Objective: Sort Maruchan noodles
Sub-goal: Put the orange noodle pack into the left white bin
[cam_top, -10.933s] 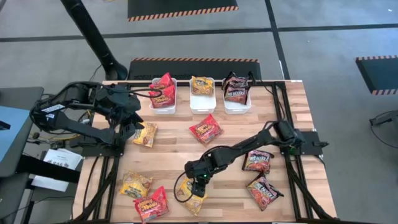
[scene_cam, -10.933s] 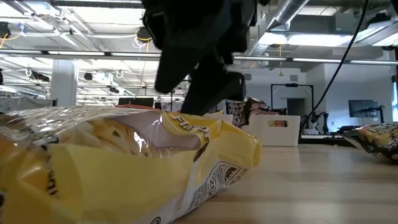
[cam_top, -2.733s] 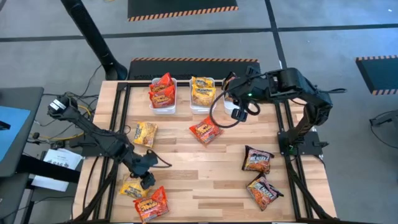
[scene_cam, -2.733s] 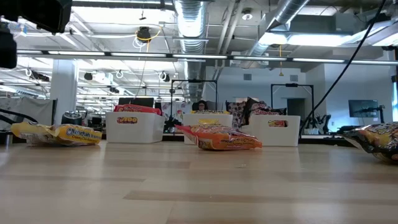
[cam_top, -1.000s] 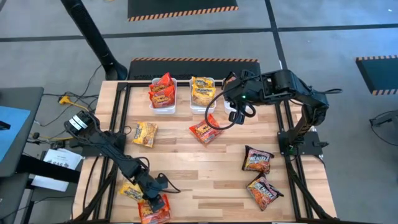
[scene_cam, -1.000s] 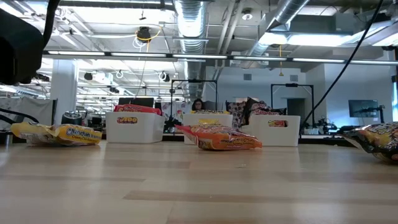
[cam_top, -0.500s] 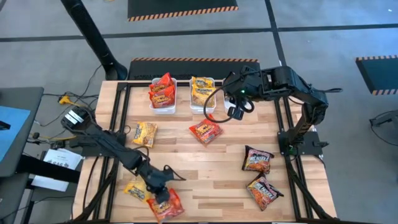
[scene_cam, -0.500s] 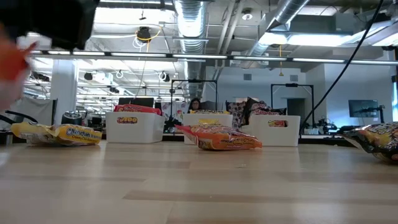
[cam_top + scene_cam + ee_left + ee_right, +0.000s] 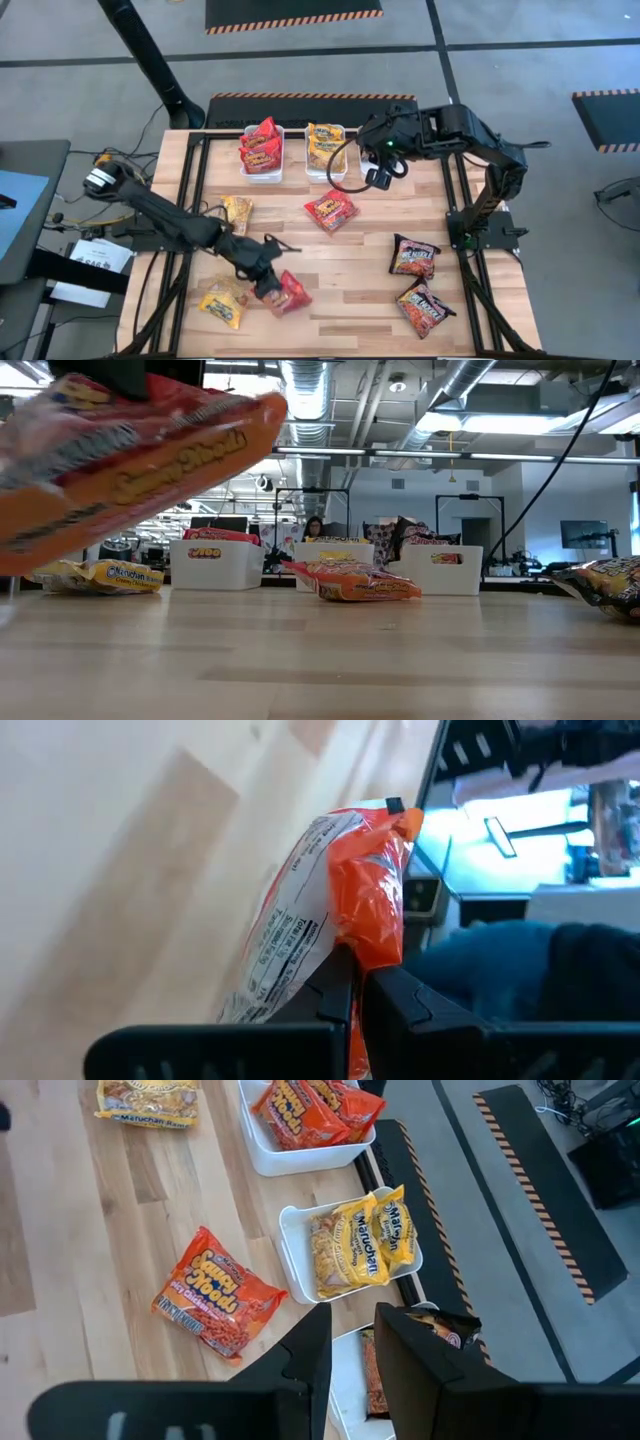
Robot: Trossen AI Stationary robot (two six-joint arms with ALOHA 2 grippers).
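Wooden slatted surface [image 9: 350,260] under open-plan workshop lights, with three white tubs [image 9: 262,170] lined along its far edge, upper middle of the overhead frame. Left pincer [image 9: 268,287] at lower left centre, clamped shut on a red noodle packet [image 9: 289,293] and holding it clear of the wood; same packet looming across the upper left of the table-level view [image 9: 130,450], pinched by its edge in the left wrist view [image 9: 350,920]. Right pincer [image 9: 378,178] hovering just below the right-hand tub, upper centre, fingers partly apart and holding nothing visible.

Sorting well under way: red packets [image 9: 260,145] in the left tub, yellow packets [image 9: 325,148] in the middle one, dark ones glimpsed in the third from the right wrist view. Loose on the wood: another red packet [image 9: 331,210] at centre, yellow packets at left [image 9: 237,214] and lower left [image 9: 222,304], two dark packets [image 9: 413,256] at lower right.

Step in hand, by the look of it: carrying the lifted red packet. Next move likely calling for a long haul up the frame to the left tub, release above the reds already there, clear of the middle tub's rim.
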